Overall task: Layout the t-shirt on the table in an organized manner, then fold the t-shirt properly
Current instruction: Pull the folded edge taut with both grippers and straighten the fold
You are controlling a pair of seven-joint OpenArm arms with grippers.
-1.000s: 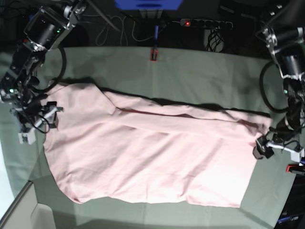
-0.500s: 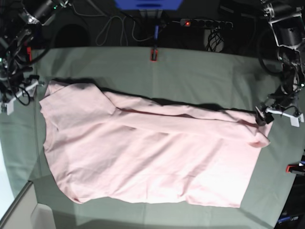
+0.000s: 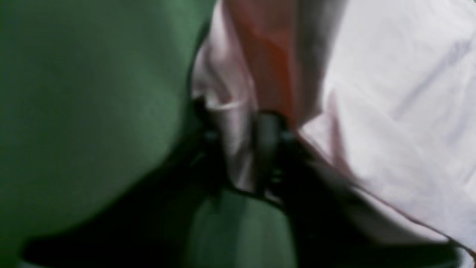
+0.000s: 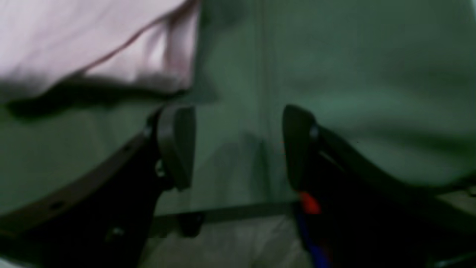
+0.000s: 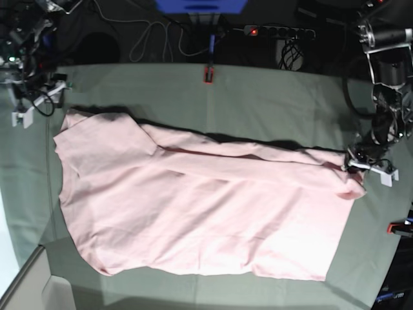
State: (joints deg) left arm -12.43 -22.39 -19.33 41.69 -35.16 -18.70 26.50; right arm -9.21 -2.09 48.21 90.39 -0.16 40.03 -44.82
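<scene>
The pale pink t-shirt [image 5: 200, 206] lies spread plain side up across the grey-green table [image 5: 271, 103], with a long fold along its far edge. My left gripper [image 5: 353, 165] is at the shirt's right far corner. In the left wrist view the gripper [image 3: 238, 156] is shut on a bunch of pink cloth [image 3: 390, 93]. My right gripper [image 5: 35, 103] hovers near the table's far left corner, apart from the shirt. In the right wrist view it [image 4: 236, 149] is open and empty over bare table cloth [image 4: 353, 74], with the shirt edge [image 4: 74, 37] at upper left.
A red clamp [image 5: 208, 74] sits on the far table edge and another [image 5: 397, 227] on the right edge. A power strip [image 5: 277, 30] and cables lie behind the table. A white box [image 5: 55, 294] stands at the near left corner.
My right gripper moved away from the shirt's left far corner toward the far left. My left gripper came down onto the shirt's right corner.
</scene>
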